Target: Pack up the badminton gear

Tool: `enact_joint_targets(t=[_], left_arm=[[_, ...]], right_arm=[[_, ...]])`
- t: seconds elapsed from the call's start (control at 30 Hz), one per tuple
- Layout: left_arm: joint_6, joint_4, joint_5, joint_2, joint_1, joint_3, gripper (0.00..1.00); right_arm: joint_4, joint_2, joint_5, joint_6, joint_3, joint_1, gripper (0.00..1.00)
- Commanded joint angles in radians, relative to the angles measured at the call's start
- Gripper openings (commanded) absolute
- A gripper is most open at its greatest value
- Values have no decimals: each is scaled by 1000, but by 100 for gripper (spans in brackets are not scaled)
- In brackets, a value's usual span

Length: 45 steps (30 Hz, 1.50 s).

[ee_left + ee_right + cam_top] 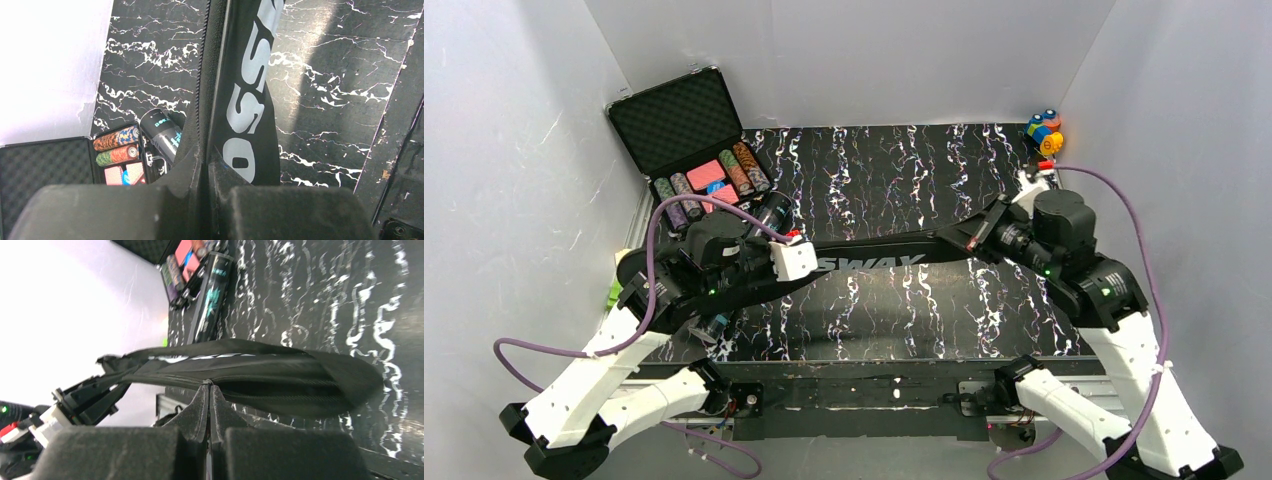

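The big black CROSSWAY bag (874, 262) stretches left to right across the middle of the table, held up between both grippers. My left gripper (809, 268) is shut on the bag's zip edge beside the white lettering (250, 75); its fingertips (206, 160) pinch the fabric. My right gripper (976, 236) is shut on the bag's narrow end, its tips (210, 386) clamped on the zip seam of the bag (260, 375). The dark tube (771, 213) with teal print lies by the poker case and also shows in the left wrist view (162, 137) and the right wrist view (212, 290). No rackets or shuttlecocks are in view.
The open foam-lined poker chip case (686, 125) stands at the back left, also in the left wrist view (45, 170). Small colourful toy blocks (1044, 128) sit at the back right corner. White walls enclose the table on three sides.
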Motion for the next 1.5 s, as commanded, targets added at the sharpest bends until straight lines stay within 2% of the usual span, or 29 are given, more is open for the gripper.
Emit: enact_joint_targets(t=[0.0, 0.33, 0.8, 0.87, 0.97, 1.1, 1.2, 1.47], left_arm=[[6, 53, -2, -30, 7, 59, 0], [8, 42, 3, -26, 8, 70, 0], [13, 36, 21, -6, 7, 92, 0], [16, 35, 35, 6, 8, 101, 0], [17, 25, 59, 44, -4, 133, 0], [38, 15, 63, 107, -58, 169, 0], [48, 14, 55, 168, -115, 202, 0], [60, 53, 20, 412, -307, 364, 0]], right_arm=[[-97, -42, 38, -94, 55, -99, 1], [-193, -106, 4, -176, 54, -277, 1], [-262, -181, 24, -202, -29, -301, 1], [-272, -190, 11, -212, -20, -301, 9], [-294, -193, 13, -239, 40, -301, 33], [-304, -192, 69, -285, 140, -301, 58], [-306, -183, 105, -309, 171, -301, 67], [-355, -240, 338, -269, 237, -301, 71]])
